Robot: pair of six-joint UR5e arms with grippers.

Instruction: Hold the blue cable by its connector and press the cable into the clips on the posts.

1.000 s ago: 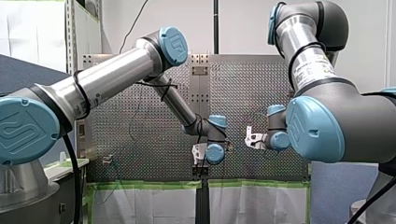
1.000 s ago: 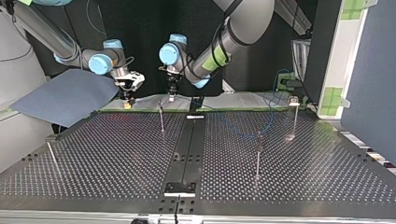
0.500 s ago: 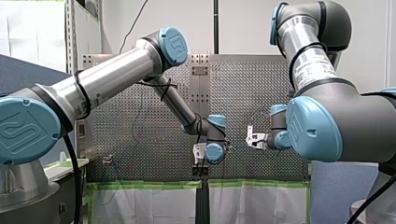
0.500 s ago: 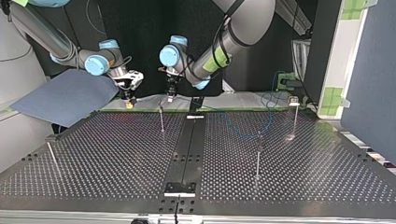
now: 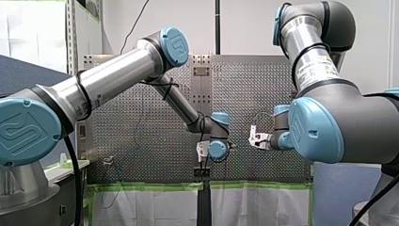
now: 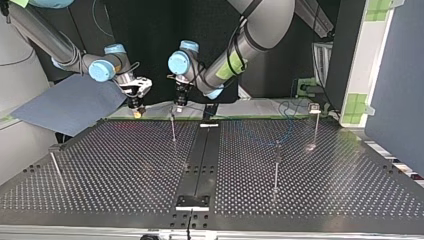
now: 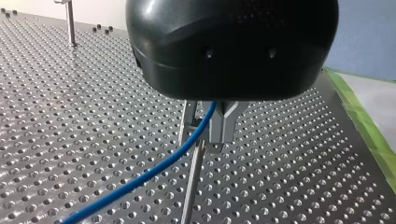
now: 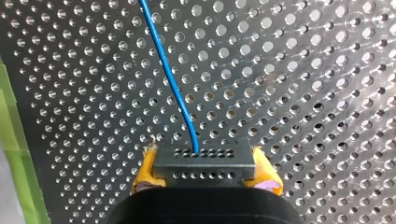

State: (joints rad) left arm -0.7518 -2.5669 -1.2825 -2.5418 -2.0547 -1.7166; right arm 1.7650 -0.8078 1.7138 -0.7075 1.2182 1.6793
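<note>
Two robot arms work a blue cable over a perforated table (image 8: 303, 93). My right gripper (image 8: 204, 161) is clamped on the black connector (image 8: 204, 173), its yellow pads (image 8: 145, 169) pressing the block's two ends. The blue cable (image 8: 170, 79) leaves the middle of the connector's front face and runs straight ahead of the gripper, above the holed plate. A strip of green tape (image 8: 14, 140) edges the table off to one side of the gripper.

My left gripper (image 7: 201, 142), black with metal fingers (image 7: 224, 123), is closed around the cable, which passes between the fingers and trails away below and to one side of them. A thin metal post (image 7: 192, 186) stands directly under the fingertips, its top just at them; whether the cable sits in the post's clip cannot be made out.

Seen from across the table, my left gripper (image 6: 177, 102) hangs above the nearest post (image 6: 173, 127), with my right gripper (image 6: 135, 107) just beside it, the two apart. Three more posts (image 6: 276, 165) stand well away from both grippers.
</note>
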